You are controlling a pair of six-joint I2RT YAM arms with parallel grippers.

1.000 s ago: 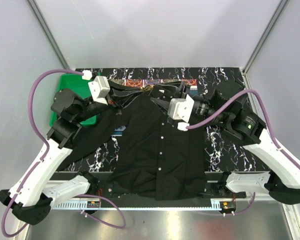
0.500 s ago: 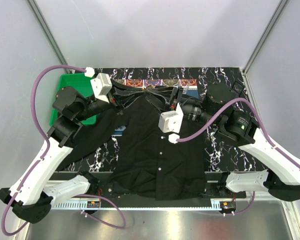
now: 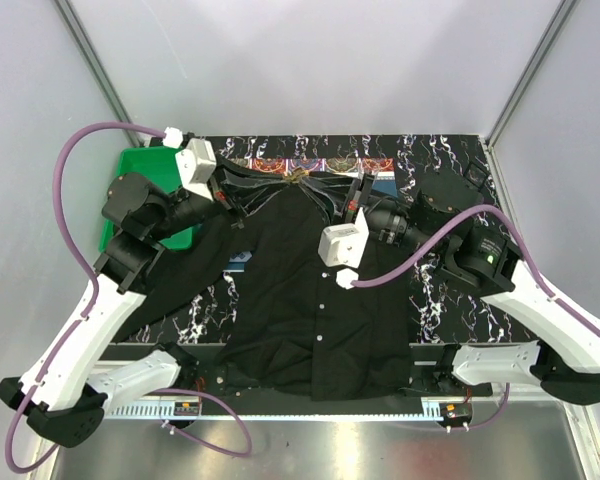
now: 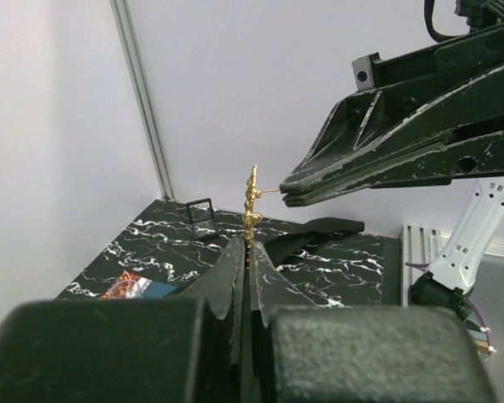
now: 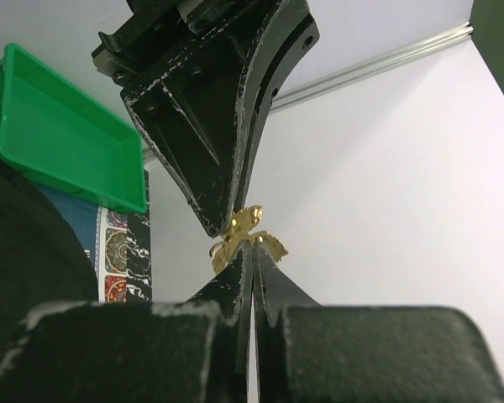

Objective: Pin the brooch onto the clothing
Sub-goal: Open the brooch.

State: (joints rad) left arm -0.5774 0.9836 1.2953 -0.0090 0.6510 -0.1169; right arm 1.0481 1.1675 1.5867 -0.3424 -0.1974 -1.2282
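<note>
Golden-yellow on the brooch (image 4: 252, 200). Plain black across the shirt (image 3: 300, 300), dotted down the front with small white buttons (image 3: 323, 305), over a black tabletop (image 3: 445, 160) veined in white like marble. Bright green for the tray (image 3: 140, 168), red-and-blue ornament on the placemat (image 3: 280, 163), purple along the cables (image 3: 110, 125), white and black on the arm links (image 3: 80, 335).

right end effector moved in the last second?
Yes. In the top view, the right end effector with its white camera block swung left and nearer the arm bases, toward the button row of the shirt; hardly any change in the last half second.
</note>
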